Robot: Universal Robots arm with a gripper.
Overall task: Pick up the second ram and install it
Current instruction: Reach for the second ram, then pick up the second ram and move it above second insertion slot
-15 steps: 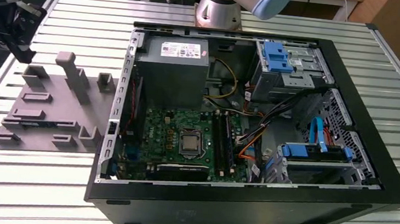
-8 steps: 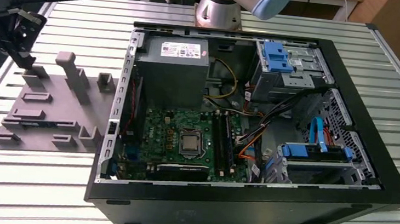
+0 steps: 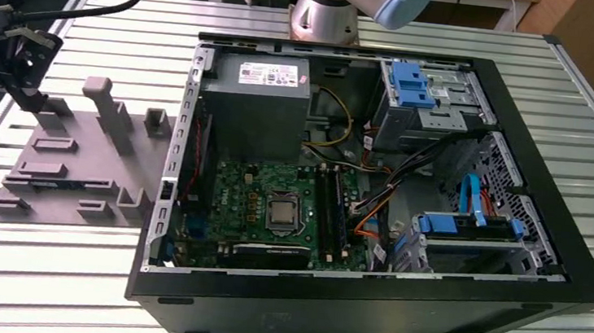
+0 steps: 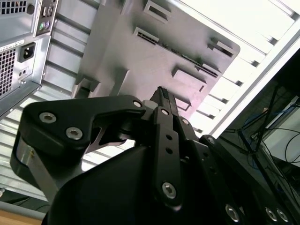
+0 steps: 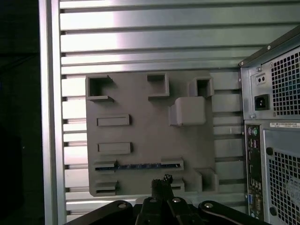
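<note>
One big open PC case (image 3: 383, 183) takes up most of the slatted metal table (image 3: 46, 289). It's lying on its side with the motherboard (image 3: 271, 205) and its long black slot rails (image 3: 328, 206) facing up, plus a power supply (image 3: 255, 97) and a tangle of cables (image 3: 381, 199). Just beside it, on the exterior view's left, sits the grey tray (image 3: 85, 158) with its upright blocks. The gripper (image 5: 162, 182) hangs over one edge of that tray, fingers pressed together with nothing pinched between them, and it's not touching anything as far as I can see. The second ram (image 5: 138, 165) lies lengthwise in the tray with its ends tucked into two holders. In the first wrist view it's near the fingertips but apart from them.
</note>
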